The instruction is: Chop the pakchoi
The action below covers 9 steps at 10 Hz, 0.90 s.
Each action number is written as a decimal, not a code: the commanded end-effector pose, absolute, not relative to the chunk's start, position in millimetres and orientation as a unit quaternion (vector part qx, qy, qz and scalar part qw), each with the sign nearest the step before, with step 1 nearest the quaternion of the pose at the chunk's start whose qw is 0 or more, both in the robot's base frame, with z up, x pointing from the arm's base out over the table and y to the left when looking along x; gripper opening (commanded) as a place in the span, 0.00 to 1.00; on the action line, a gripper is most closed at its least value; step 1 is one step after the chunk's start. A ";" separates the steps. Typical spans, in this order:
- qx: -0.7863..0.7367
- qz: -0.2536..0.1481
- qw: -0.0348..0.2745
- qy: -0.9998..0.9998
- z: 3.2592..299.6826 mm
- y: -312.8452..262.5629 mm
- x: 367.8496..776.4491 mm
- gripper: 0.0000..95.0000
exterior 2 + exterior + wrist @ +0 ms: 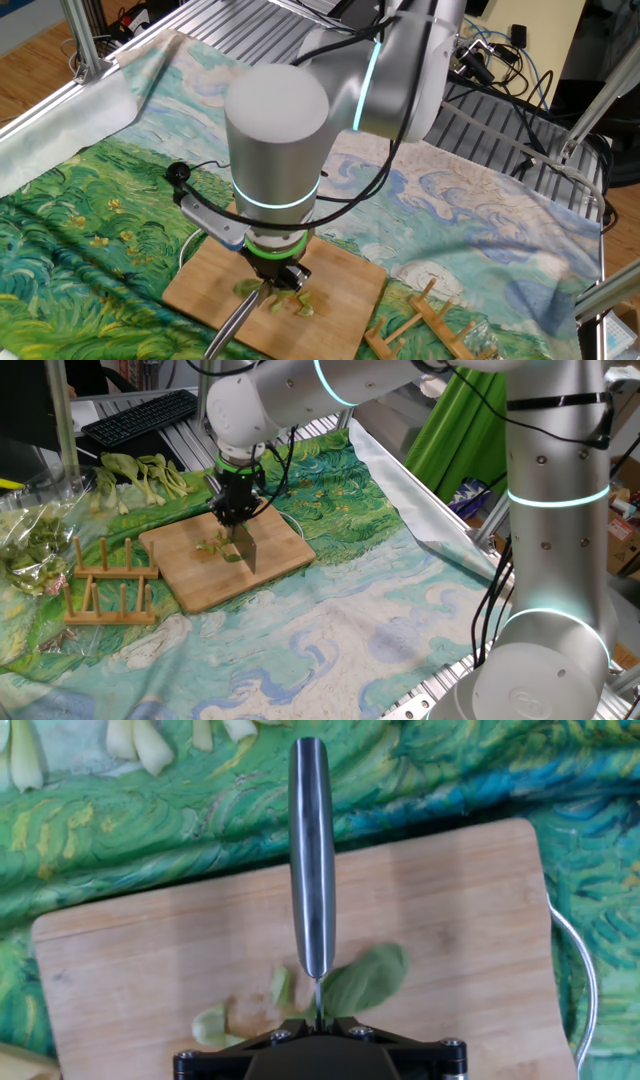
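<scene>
Bright, even overhead light fills all 3 views. Glare streaks the steel knife handle (pixel 311 860) just ahead of the jaws. Shadows are soft, focus mostly sharp; the near arm housing (pixel 277 130) looks slightly blurred.

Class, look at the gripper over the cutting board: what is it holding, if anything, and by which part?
The gripper holds a knife, clamped by the top of its blade, just beyond the metal handle, blade down on the pakchoi.

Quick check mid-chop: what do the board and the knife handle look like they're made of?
Cutting board: looks like bamboo or light wood, matte, with fine parallel grain lines. Knife handle: looks like brushed metal, probably steel, grey with a soft lengthwise sheen. The gripper is shut on the knife above the pakchoi.
</scene>
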State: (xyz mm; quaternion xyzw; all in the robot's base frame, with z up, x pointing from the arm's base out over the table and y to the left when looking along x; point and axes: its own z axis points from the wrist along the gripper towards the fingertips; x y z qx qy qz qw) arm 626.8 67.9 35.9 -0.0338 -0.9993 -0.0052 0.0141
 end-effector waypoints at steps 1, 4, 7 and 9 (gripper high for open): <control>-0.031 -0.003 0.013 -0.999 39.0 66.1 623.1 0.00; -0.024 -0.003 0.012 -1.000 37.6 66.5 623.1 0.00; -0.023 -0.003 0.014 -1.000 28.6 68.7 625.2 0.00; -0.027 -0.004 0.004 -1.000 31.2 68.7 624.5 0.00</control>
